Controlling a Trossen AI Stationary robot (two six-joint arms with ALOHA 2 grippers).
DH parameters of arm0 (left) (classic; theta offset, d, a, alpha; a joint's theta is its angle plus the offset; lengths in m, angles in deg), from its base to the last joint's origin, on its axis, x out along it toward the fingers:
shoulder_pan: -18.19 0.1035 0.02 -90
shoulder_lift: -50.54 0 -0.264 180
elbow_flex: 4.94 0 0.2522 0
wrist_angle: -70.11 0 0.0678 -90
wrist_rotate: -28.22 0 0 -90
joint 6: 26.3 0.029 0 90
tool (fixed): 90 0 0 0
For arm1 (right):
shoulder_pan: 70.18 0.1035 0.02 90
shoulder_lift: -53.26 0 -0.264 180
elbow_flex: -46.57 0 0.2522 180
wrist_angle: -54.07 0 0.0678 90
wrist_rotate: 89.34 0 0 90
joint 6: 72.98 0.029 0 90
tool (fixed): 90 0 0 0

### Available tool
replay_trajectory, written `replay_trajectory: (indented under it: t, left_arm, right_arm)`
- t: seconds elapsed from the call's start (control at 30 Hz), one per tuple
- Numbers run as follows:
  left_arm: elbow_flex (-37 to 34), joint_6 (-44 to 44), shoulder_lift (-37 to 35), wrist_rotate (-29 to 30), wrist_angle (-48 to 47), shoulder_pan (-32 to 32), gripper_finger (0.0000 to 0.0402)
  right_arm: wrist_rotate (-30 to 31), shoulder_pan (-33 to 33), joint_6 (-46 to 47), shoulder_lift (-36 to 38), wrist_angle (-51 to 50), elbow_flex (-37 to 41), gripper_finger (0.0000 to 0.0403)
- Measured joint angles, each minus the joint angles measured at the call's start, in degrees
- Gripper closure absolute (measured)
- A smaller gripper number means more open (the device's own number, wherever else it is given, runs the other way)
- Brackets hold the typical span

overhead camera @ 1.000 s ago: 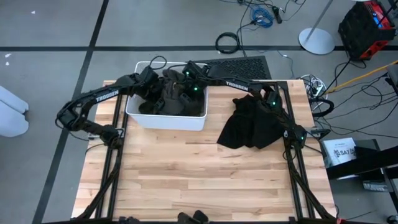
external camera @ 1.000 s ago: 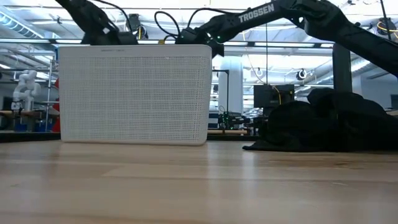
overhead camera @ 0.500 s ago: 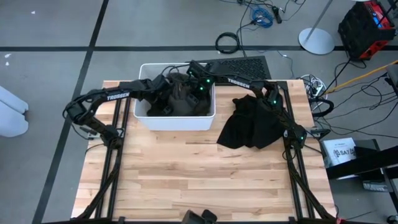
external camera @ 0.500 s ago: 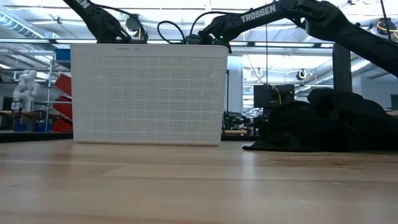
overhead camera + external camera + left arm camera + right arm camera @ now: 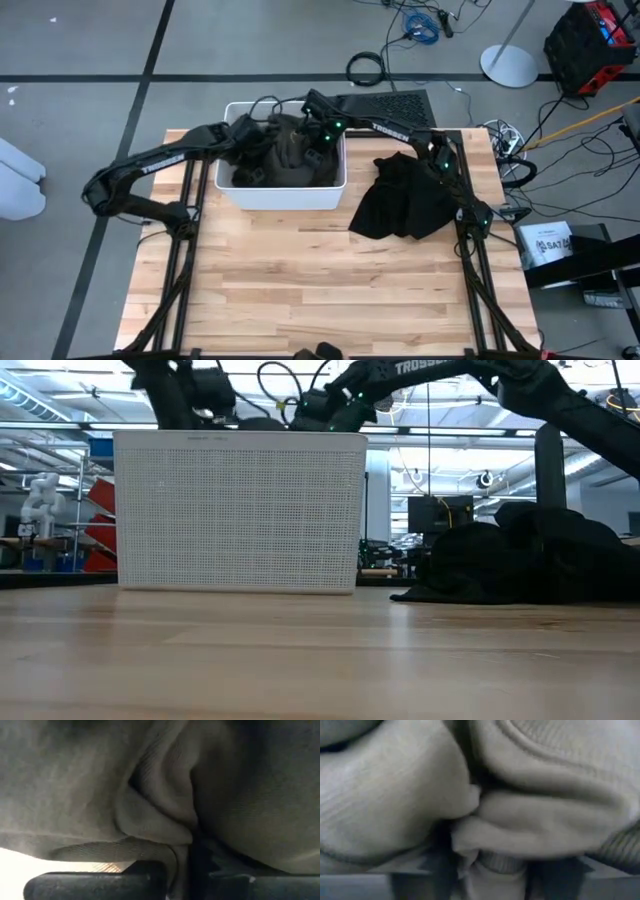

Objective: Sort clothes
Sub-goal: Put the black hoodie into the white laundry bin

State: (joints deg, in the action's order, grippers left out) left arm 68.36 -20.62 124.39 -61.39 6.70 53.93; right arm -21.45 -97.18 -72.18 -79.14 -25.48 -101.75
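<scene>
1. Here, the left arm reaches from the table's left edge across to the white bin (image 5: 281,193), which stands at the far middle of the wooden table (image 5: 300,280); the left gripper (image 5: 247,140) is down inside the bin's left half.
2. In the left wrist view its two dark fingers (image 5: 95,882) stand nearly together with a fold of the olive garment (image 5: 150,805) pinched in the narrow gap between them, so the jaws are clenched on that cloth.
3. The olive garment (image 5: 285,150) fills the bin as a dark, rumpled heap; from table height only the bin's perforated white wall (image 5: 240,510) shows, with both arms dipping behind its rim.
4. The right gripper (image 5: 318,148) is in the bin's right half, pressed into the same heap. Its wrist view shows ribbed cloth bunched close against the camera, and I cannot tell whether the jaws are released or gripping.
5. To the right of the bin, well clear of it, the black garment (image 5: 405,198) lies crumpled on the table beside the right arm's base.
</scene>
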Motion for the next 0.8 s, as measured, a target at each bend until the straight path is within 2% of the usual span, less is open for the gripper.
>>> replay_trajectory:
  t: [0.17, 0.33, 0.43, 0.53, 0.67, 0.8]
  left_arm:
    - [1.05, -0.59, -3.69, 0.17, -1.25, -0.77, 0.0317]
    - [1.1, -0.81, -5.6, -0.07, -1.63, -0.79, 0.0241]
    - [1.1, 1.8, -6.29, -0.04, -2.31, -0.79, 0.02]
    - [1.12, 4.91, -7.74, 0.0, -2.34, -0.81, 0.0174]
    - [2.87, 5.27, -10.34, 2.6, -2.64, -0.81, 0.0167]
    - [6.69, 5.26, -13.86, 5.86, -2.26, -0.79, 0.0167]
  right_arm:
    - [-0.69, 0.0, -0.3, 2.08, 0.84, -0.18, 0.0105]
    - [-1.01, 0.0, -0.31, 3.55, 1.4, -0.22, 0.0059]
    - [-1.22, 0.0, -0.44, 4.34, 1.11, -0.26, 0.0049]
    - [-1.4, 0.02, -0.46, 4.75, 0.91, -0.28, 0.0047]
    - [-0.88, 0.04, -1.1, 5.65, 0.87, -0.28, 0.0047]
    - [3.4, 0.15, -3.34, 7.93, 0.93, -0.28, 0.0049]
